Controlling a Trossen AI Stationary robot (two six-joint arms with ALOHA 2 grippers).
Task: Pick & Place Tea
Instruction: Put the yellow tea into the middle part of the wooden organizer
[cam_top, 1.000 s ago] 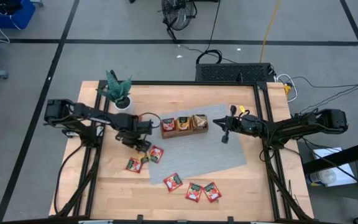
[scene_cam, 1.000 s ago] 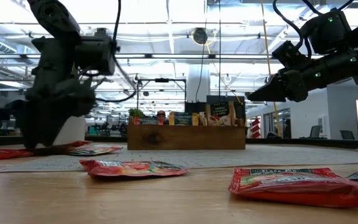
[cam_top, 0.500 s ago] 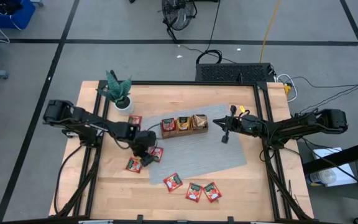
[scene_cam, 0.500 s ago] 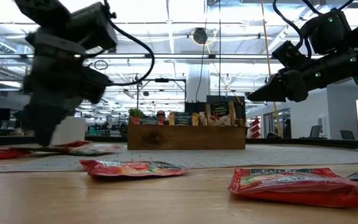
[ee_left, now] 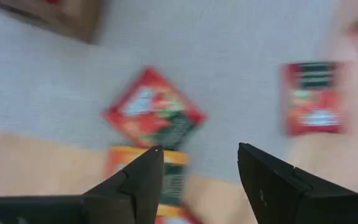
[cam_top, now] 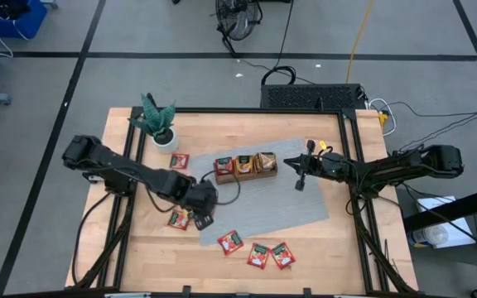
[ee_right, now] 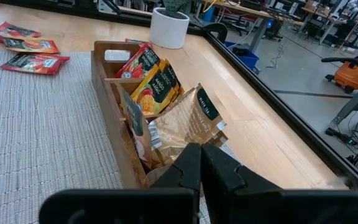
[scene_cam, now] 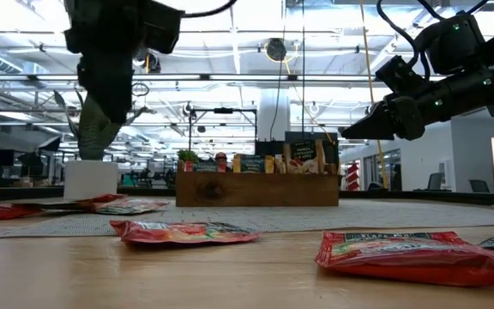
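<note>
Red tea sachets lie flat on the table: one (cam_top: 179,161) beside the plant, one (cam_top: 178,218) on the bare wood, three (cam_top: 257,253) near the front edge. My left gripper (cam_top: 204,217) hangs open above the grey mat's left edge, pointing steeply down. Its wrist view shows a red sachet (ee_left: 154,117) and an orange one (ee_left: 143,167) below the open fingers (ee_left: 197,165), which hold nothing. My right gripper (cam_top: 301,182) waits shut in the air to the right of the wooden tray (cam_top: 245,174), where more sachets (ee_right: 160,84) stand on edge.
A potted plant (cam_top: 160,126) stands at the table's far left. The grey mat (cam_top: 280,203) lies slantwise across the middle with the tray on its far edge. Black frame rails run along the table's sides. Another red sachet (ee_left: 312,96) lies farther along the mat's edge.
My left gripper has risen from just above the sachets and swung toward the table's near and right edges, rolling about its own axis. It has stayed open with nothing in it. The sachets lie where they were.
</note>
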